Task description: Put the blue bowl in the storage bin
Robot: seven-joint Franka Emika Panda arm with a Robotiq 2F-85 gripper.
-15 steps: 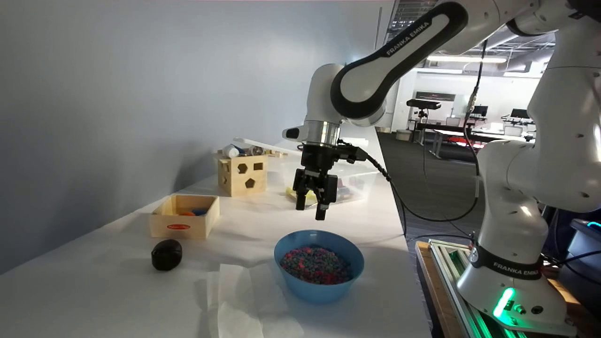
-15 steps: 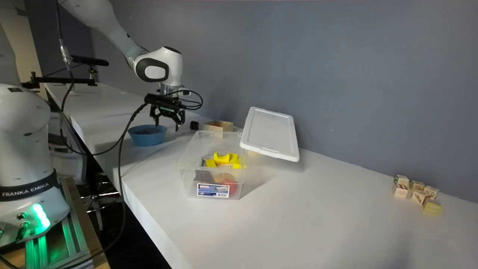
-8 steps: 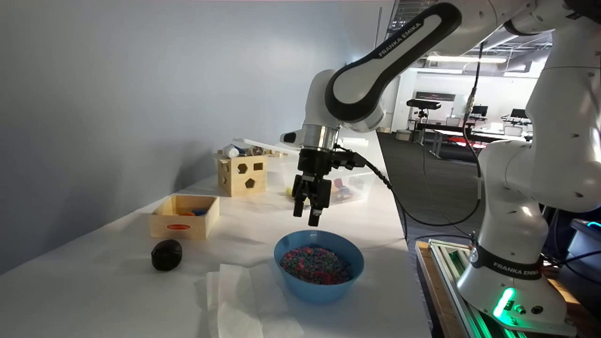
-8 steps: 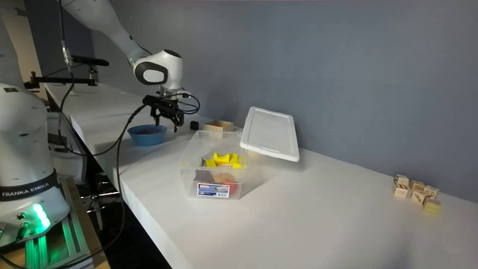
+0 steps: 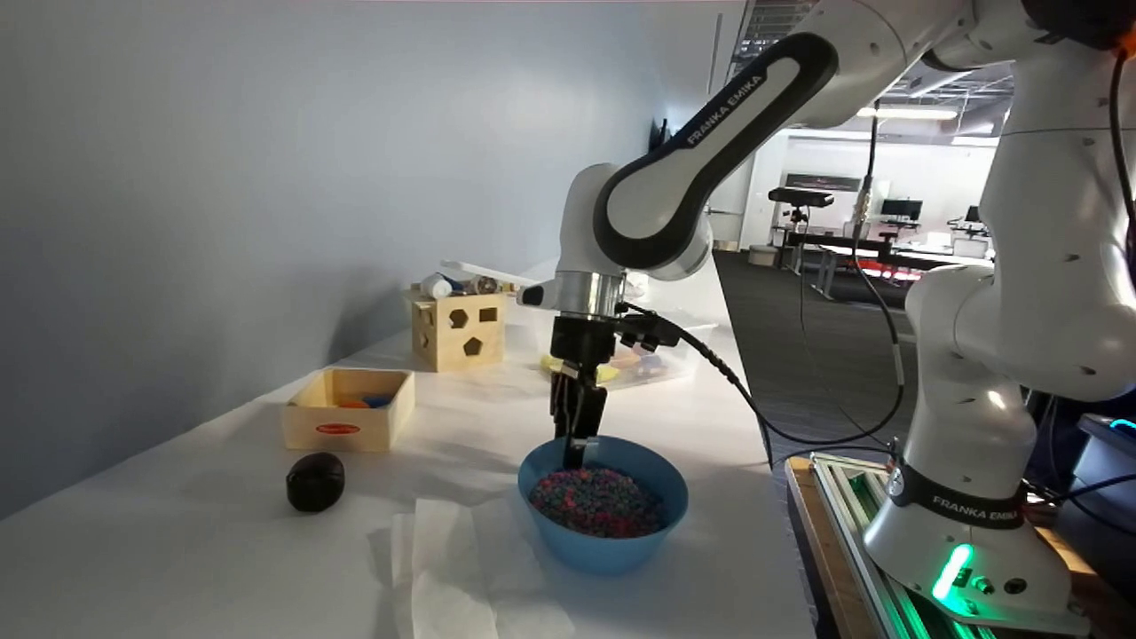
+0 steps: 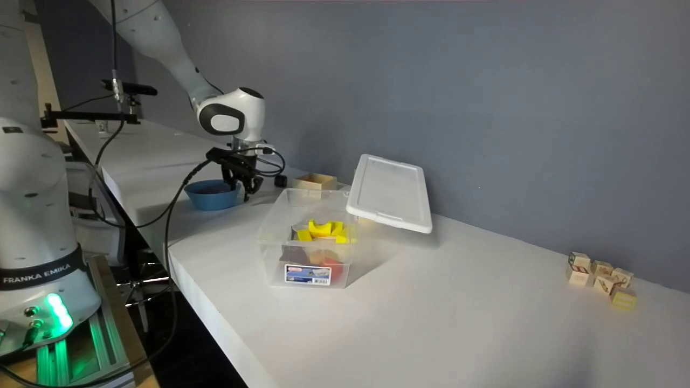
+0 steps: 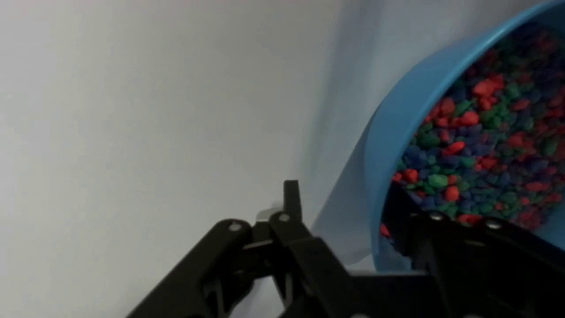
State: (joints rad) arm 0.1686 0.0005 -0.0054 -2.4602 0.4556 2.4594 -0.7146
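Observation:
The blue bowl (image 5: 603, 555) stands upright on the white table, filled with red, green and blue pebbles. My gripper (image 7: 343, 196) straddles its near wall in the wrist view: one finger (image 7: 291, 198) is outside over the table, the other inside above the pebbles. A gap shows between the outer finger and the wall, so the jaws are partly open. In an exterior view the gripper (image 6: 240, 193) reaches down at the bowl's rim. The storage bin (image 6: 307, 237), a clear tub with yellow and red pieces inside, stands a little way off from the bowl (image 6: 211, 196).
A white lid (image 6: 389, 194) leans beside the bin. Around the bowl are a light-wood tray (image 5: 351, 413), a dark ball (image 5: 315, 482), a wooden cube with holes (image 5: 459, 330) and white paper (image 5: 470, 568). Several letter blocks (image 6: 604, 280) lie far off. A cable (image 6: 172, 258) hangs from the arm.
My gripper has come down to the bowl, and one finger has entered it past the rim. Its fingers have drawn closer together. The bowl and bin have stayed put.

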